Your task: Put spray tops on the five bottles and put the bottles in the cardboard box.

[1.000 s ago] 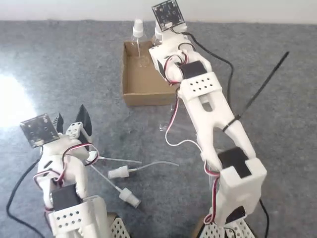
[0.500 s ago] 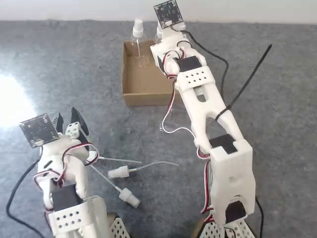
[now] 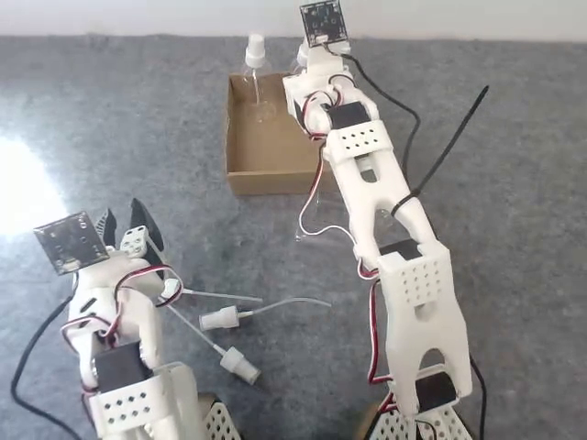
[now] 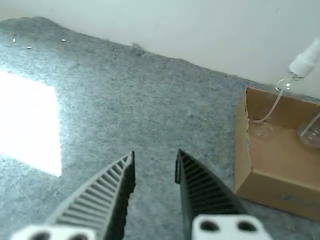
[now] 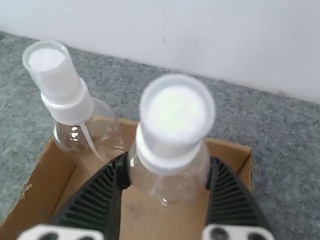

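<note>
My right gripper (image 5: pixel 167 170) is shut on a clear bottle (image 5: pixel 170 175) with a white spray top (image 5: pixel 175 115), holding it upright over the far right corner of the cardboard box (image 3: pixel 240 137). A second topped bottle (image 3: pixel 254 57) stands in the box's far left corner, also seen in the right wrist view as a bottle (image 5: pixel 75 125). Three loose spray tops (image 3: pixel 220 319) (image 3: pixel 240 365) with long tubes lie on the grey table between the arms. My left gripper (image 4: pixel 155 160) hangs open and holds nothing near the front left, well away from the box (image 4: pixel 270 185).
The right arm (image 3: pixel 367 165) stretches over the table's middle right, along the box's right side. A small clear object (image 3: pixel 303 229) lies by the arm just in front of the box. A black strap (image 3: pixel 449 147) sticks out from that arm. A pale wall bounds the far edge.
The right arm has lowered the bottle over the box's far right corner. The left gripper's fingers have narrowed a good deal; that arm has stayed in place.
</note>
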`<state>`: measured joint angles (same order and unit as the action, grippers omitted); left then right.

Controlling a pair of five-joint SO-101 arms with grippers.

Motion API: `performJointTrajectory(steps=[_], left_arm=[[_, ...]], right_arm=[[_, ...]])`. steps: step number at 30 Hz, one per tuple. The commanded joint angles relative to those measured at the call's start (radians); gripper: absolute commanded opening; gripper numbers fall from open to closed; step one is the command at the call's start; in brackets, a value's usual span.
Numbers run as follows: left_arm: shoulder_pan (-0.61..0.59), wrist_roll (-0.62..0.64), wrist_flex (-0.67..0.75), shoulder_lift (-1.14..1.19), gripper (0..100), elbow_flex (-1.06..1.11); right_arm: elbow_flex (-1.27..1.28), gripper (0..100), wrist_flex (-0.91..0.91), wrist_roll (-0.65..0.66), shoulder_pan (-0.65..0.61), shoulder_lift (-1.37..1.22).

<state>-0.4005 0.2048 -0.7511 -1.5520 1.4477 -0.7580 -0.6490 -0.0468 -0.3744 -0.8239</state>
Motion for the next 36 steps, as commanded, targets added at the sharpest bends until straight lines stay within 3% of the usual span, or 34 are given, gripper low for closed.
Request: performJointTrajectory(steps=[1, 36], left_arm=[[-0.003, -0.048, 0.023, -0.005, 12, -0.005], [-0.002, -0.051, 0.025, -0.005, 12, 0.002]], right_arm=[[-0.107, 10.2, 0.008, -0.011, 0.008, 0.008], [-0.114, 11.3, 0.07, -0.011, -0.01, -0.081]])
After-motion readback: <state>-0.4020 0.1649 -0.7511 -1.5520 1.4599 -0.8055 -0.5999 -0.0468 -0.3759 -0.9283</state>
